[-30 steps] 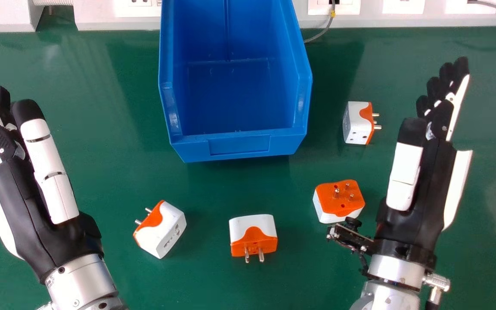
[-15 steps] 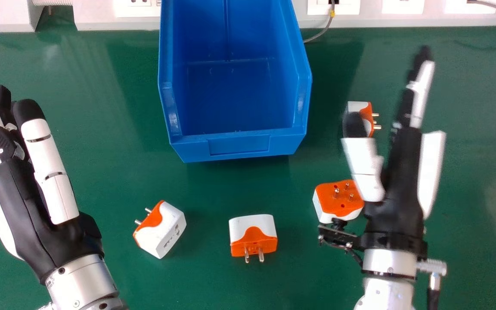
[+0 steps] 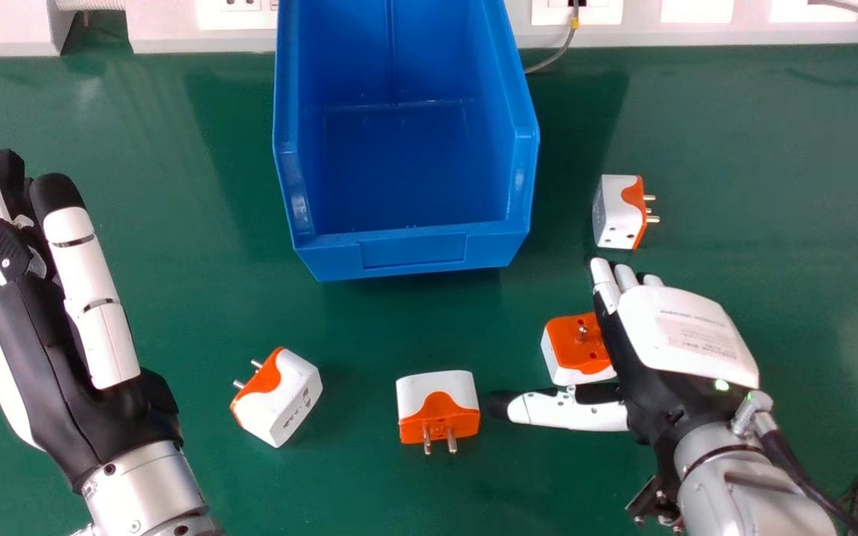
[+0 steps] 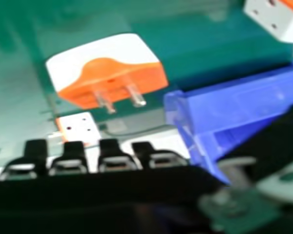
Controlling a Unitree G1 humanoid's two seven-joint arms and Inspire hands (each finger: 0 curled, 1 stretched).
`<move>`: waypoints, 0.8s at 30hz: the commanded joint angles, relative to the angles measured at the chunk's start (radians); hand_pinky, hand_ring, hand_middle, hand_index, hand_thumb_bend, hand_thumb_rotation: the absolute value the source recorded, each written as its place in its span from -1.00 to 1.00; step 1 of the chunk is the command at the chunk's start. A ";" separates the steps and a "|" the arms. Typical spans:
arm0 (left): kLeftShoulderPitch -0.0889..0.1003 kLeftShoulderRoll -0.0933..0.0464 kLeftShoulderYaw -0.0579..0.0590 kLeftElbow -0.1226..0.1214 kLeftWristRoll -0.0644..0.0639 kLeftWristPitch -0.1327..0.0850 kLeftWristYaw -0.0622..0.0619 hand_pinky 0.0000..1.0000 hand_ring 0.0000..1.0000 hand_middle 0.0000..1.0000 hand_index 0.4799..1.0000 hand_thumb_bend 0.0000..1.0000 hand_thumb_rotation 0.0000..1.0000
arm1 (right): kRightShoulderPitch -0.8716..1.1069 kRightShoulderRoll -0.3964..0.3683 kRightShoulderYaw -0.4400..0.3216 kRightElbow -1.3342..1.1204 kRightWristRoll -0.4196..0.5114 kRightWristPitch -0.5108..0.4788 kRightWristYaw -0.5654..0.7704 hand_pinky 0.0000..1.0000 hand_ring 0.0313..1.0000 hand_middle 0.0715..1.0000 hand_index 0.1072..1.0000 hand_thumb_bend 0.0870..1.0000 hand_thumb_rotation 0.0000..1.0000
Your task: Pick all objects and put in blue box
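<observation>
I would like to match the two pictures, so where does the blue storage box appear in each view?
Head view: the blue storage box is at the upper middle, cut off by the top edge.
Right hand view: the blue storage box shows in part, beside and behind the thumb.
Shared landmark: the right hand, with its thumb.

No words or numbers can be read; the fine print on the label (image 3: 701, 340) across the white back of the right hand (image 3: 645, 376), right of centre in the head view, is too small to make out.
</observation>
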 commanded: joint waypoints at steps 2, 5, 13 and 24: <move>0.008 -0.093 -0.009 -0.016 0.014 -0.024 0.003 0.91 0.98 0.96 0.89 0.07 0.63 | -0.014 0.010 0.001 -0.036 -0.026 0.007 0.014 1.00 1.00 1.00 0.95 0.99 -0.03; 0.005 -0.095 -0.010 -0.017 0.013 -0.021 0.005 0.91 0.98 0.96 0.88 0.07 0.63 | -0.016 0.015 -0.002 -0.036 -0.027 0.010 0.018 1.00 1.00 1.00 0.95 1.00 -0.03; -0.003 -0.093 -0.008 -0.010 0.023 -0.019 0.008 0.90 0.97 0.95 0.88 0.07 0.63 | -0.038 0.014 -0.027 -0.024 0.015 -0.005 0.005 1.00 1.00 1.00 0.96 1.00 -0.07; -0.015 -0.093 -0.013 -0.018 0.031 -0.005 0.012 0.90 0.96 0.95 0.89 0.07 0.66 | -0.213 -0.083 -0.059 0.209 0.173 -0.133 -0.064 1.00 1.00 1.00 0.91 1.00 -0.30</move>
